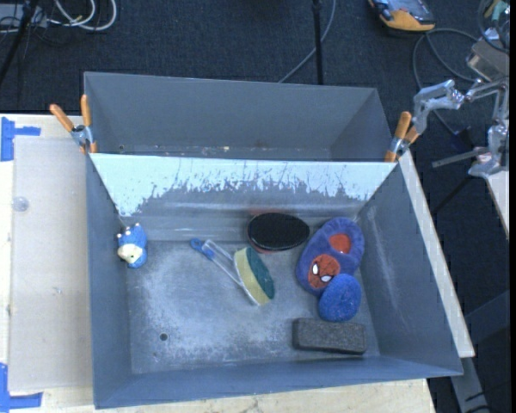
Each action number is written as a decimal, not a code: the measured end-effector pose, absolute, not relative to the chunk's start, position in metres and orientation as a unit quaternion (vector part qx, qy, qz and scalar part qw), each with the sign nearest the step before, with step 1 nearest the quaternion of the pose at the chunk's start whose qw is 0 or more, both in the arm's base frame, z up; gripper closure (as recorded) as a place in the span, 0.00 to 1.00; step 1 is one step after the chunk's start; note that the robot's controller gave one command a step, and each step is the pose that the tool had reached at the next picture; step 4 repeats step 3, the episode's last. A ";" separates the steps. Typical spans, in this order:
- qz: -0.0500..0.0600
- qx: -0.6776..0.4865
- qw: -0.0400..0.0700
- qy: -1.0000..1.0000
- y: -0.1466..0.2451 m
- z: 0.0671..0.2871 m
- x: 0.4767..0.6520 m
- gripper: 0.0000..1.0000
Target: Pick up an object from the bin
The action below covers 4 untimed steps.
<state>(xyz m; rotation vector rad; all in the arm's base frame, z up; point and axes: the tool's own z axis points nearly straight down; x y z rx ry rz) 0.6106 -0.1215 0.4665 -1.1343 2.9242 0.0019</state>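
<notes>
My gripper (484,120) hangs outside the bin, beyond its far right corner, above the dark floor. Nearest to it in the bin is a blue soft slipper-like thing with a red spider-mask face (328,255), lying right of centre. A round blue fuzzy ball (340,298) rests against the slipper's near end. Just left of the slipper lies a flat black round disc (278,231). Nothing is seen in the gripper.
A dark grey sponge block (328,335) lies by the near wall. A dish scrubber with a yellow-green pad and clear blue handle (251,274) lies mid-bin. A small blue-and-white figurine (132,246) stands by the left wall. The near left floor is bare.
</notes>
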 end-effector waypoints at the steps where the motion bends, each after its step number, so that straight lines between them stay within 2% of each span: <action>1: 0.002 -0.365 0.002 0.931 -0.096 0.466 0.612 0.00; 2: 0.002 -0.271 0.004 0.963 -0.108 0.468 0.616 0.00; 4: 0.001 -0.256 0.002 0.967 -0.097 0.468 0.614 0.00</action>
